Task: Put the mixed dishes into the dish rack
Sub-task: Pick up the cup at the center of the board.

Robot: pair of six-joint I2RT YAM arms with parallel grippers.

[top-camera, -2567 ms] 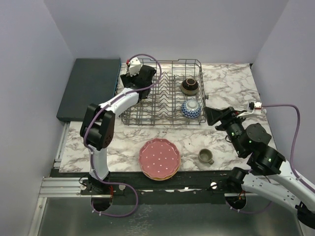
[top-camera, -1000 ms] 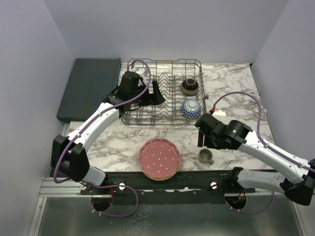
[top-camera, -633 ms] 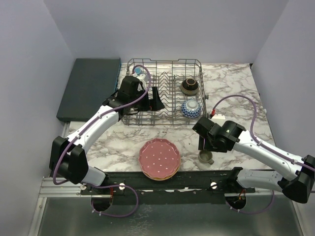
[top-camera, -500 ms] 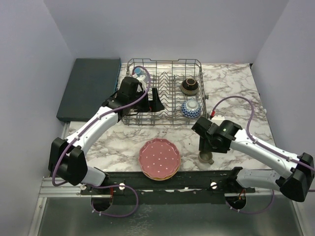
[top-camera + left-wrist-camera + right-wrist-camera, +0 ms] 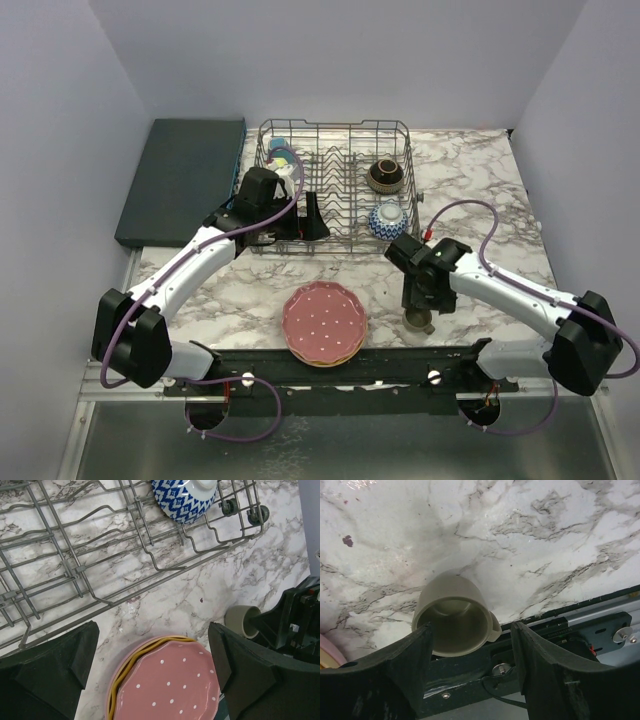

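The olive-grey mug (image 5: 454,612) stands upright on the tabletop (image 5: 530,540) between the spread fingers of the right gripper (image 5: 472,630), its stub handle beside the right-hand finger. It is likely stiff glazed ceramic, light but slippery and chippable, so it is best pinched across the body, clear of the handle. Below the left gripper (image 5: 152,645), also spread wide, lies the dish rack's (image 5: 186,568) front edge.

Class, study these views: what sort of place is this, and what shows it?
Likely a robot test bench dressed as a kitchen counter, not a real kitchen: a wire dish rack and stacked dotted plates sit on a marble-patterned tabletop, boxed in by plain walls.
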